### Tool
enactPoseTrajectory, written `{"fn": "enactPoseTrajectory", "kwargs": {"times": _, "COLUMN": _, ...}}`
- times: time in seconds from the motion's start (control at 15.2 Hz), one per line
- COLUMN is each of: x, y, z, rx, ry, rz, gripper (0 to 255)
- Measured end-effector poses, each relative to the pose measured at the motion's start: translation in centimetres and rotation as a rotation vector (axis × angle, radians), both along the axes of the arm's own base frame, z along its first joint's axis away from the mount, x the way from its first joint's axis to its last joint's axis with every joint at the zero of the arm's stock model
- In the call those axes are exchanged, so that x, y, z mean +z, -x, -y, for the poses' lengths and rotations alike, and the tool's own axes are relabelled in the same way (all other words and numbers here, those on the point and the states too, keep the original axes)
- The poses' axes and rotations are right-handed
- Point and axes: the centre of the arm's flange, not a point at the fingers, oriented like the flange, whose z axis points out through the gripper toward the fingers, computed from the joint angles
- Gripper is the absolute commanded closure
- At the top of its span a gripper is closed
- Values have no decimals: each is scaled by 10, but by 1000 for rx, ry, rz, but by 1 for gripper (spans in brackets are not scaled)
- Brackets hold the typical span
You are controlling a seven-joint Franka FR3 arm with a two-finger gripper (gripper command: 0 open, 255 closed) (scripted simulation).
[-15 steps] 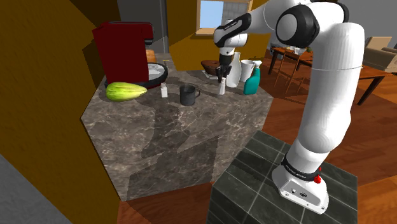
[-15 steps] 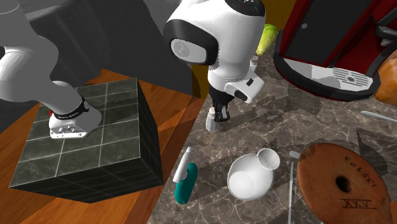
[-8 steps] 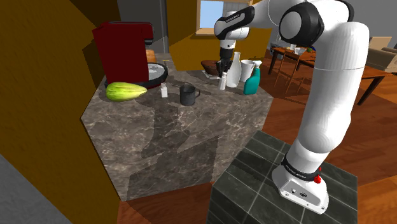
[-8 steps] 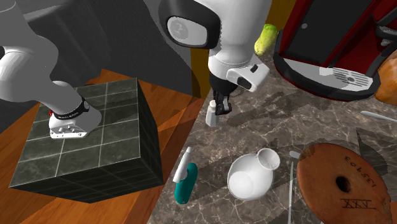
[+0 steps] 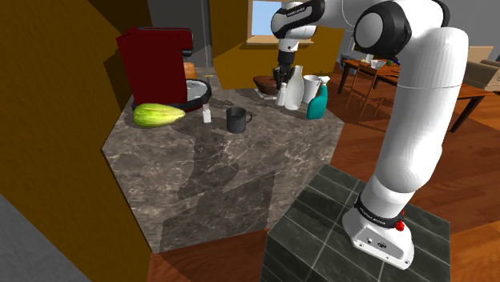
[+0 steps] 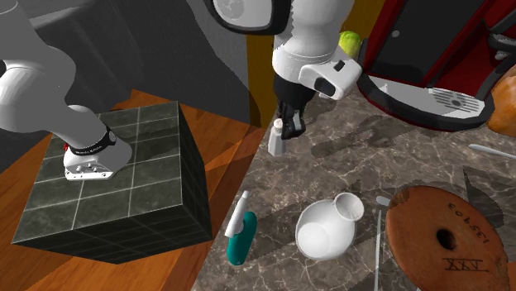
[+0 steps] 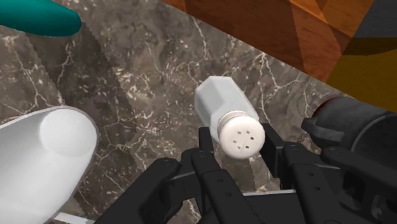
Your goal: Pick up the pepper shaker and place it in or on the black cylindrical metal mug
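The pepper shaker [image 7: 219, 105] is clasped just below its cap by the closed tool [image 7: 239, 147] — light, rigid and smooth, it is judged liable to slip.

Brown round disc [image 6: 442, 240]: "XXV" legible; curved lettering above it unclear.

Marble ctr [image 5: 224, 172] w/ red coffee mach. [image 5: 156, 64], green squash [image 5: 159, 114], mug [image 5: 236, 120], vase [image 5: 295, 88], teal bottle [image 5: 317, 105].

Shoulder view: high beside the stand [image 5: 320, 232], facing across the worktop [image 5: 224, 168]. Second exterior view: nearer, seemingly from opposite, sharing the white jug [image 6: 324, 230]. Wrist view looks down closely.
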Motion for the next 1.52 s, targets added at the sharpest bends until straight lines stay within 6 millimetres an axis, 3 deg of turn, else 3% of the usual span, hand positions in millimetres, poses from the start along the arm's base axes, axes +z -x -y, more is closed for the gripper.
{"fn": "enactPoseTrajectory", "kwargs": {"times": 0.79, "x": 61, "y": -2, "z": -7, "rx": 0, "ry": 0, "rz": 0, "gripper": 255}}
{"fn": "enactPoseTrajectory", "kwargs": {"times": 1.52, "x": 85, "y": -73, "z": -124, "rx": 1, "ry": 0, "rz": 0, "gripper": 255}}
